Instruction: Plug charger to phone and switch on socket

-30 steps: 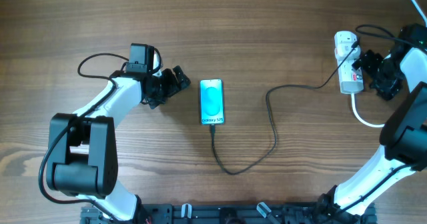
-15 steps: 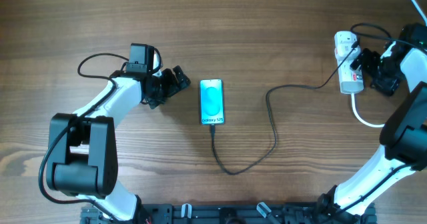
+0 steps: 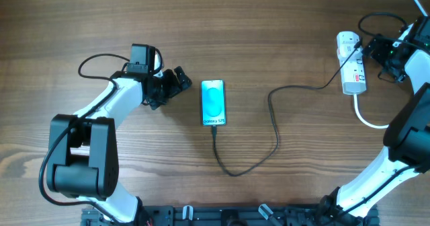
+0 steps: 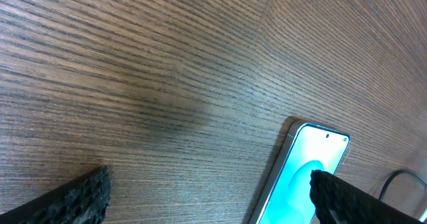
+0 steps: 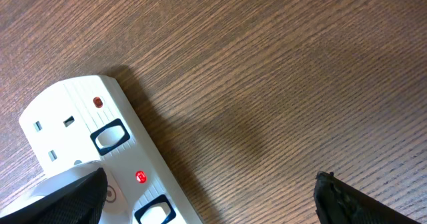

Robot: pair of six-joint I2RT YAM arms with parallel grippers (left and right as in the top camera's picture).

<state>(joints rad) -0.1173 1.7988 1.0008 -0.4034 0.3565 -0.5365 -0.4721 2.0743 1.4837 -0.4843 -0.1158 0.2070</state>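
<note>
Charger looping nearest, tip at near edge of phone, screen up at centre, L arm bent low, L gripper spread wide just left of phone, R arm stretched fwd, R gripper spread beside far socket

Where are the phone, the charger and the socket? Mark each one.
the phone [image 3: 213, 103]: overhead view, middle of its screen.
the charger [image 3: 277, 135]: overhead view, cable bend right of the phone.
the socket [image 5: 73, 144]: right wrist view, white face among the pin holes.
</note>
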